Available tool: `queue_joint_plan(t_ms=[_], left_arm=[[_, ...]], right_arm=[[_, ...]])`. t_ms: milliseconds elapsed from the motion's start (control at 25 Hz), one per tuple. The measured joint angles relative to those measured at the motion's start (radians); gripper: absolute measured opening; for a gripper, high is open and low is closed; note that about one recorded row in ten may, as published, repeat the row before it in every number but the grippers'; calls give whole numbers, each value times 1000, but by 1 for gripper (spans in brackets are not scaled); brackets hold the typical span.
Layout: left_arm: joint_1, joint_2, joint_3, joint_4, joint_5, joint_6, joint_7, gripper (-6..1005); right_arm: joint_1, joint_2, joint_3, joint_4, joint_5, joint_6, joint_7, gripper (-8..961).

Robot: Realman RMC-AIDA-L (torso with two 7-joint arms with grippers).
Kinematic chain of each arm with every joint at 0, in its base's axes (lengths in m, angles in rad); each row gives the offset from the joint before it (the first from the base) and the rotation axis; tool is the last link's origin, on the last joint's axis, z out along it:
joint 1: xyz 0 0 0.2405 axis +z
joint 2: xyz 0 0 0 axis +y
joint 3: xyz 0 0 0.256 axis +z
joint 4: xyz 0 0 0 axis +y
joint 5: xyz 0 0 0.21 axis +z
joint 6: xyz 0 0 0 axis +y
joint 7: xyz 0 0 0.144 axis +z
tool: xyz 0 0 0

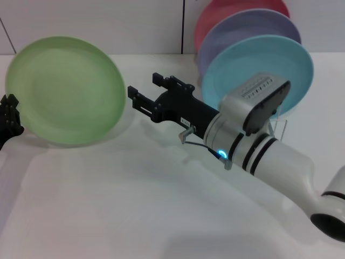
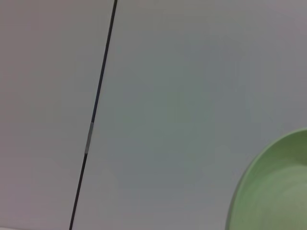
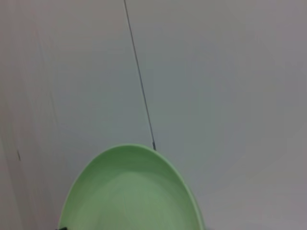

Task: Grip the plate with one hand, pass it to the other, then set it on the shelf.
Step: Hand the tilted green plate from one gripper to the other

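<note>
Light green plate (image 1: 66,89) stands on edge at upper left of the head view, gripped at its left rim by the left gripper (image 1: 9,120). Right gripper (image 1: 144,95), jaws spread open, sits just beside the plate's right rim, not touching. Rack (image 1: 279,125) at right holds the turquoise plate (image 1: 257,70) and others.

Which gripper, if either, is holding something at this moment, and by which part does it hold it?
The left gripper holds the light green plate upright by its left rim. The right gripper, open, holds nothing and sits just beside the plate's opposite edge.
</note>
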Motion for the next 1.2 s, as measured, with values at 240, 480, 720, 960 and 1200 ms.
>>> queue_joint_plan(t_ms=[240,480,720,960,1200], left_arm=[[0,0,-3,7,0,-5,0,43],[-4,0,4,17,0,-15,-1,43],[-12,0,8,32,9,-29,-1,44],[-33,0,19,47,10,-31,-1,44],[-46,0,19,52,10,-32,-1,44]], right_arm=[[17,1,14,-13,0,19,-1,701],[30,2,34,-16,-6,51,-1,700],[25,3,46,-13,-21,70,-2,701],[19,3,46,-12,-22,84,-1,702],[17,3,47,-11,-23,95,2,702]])
